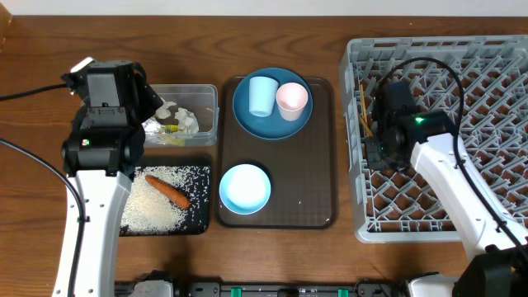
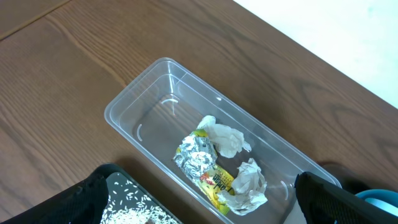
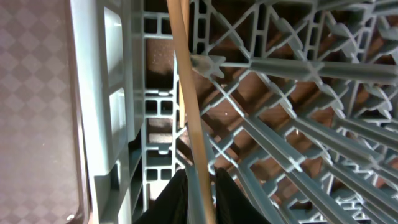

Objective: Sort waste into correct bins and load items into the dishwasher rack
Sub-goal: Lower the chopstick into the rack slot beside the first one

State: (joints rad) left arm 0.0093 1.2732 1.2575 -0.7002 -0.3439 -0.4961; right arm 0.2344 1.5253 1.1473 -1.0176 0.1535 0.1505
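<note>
At the bottom of the right wrist view, the right hand (image 3: 200,199) is closing its fingers around one chopstick, just inside the rack's (image 3: 106,93) left wall. Being so thin, it is risking a slip through the lattice openings if released flat. Lower left in the overhead view, carrot (image 1: 169,191) and rice (image 1: 157,206) are sitting in the black tray (image 1: 198,224). Farther up, the left hand (image 2: 208,202) is hovering, fingers wide apart and empty, over the tub (image 2: 124,112) holding paper (image 2: 227,140) and wrapper (image 2: 199,155).

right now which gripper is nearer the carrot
Left. The left gripper hangs over the tub, just beyond the carrot; the right gripper is far off at the rack, closing on one chopstick.
</note>
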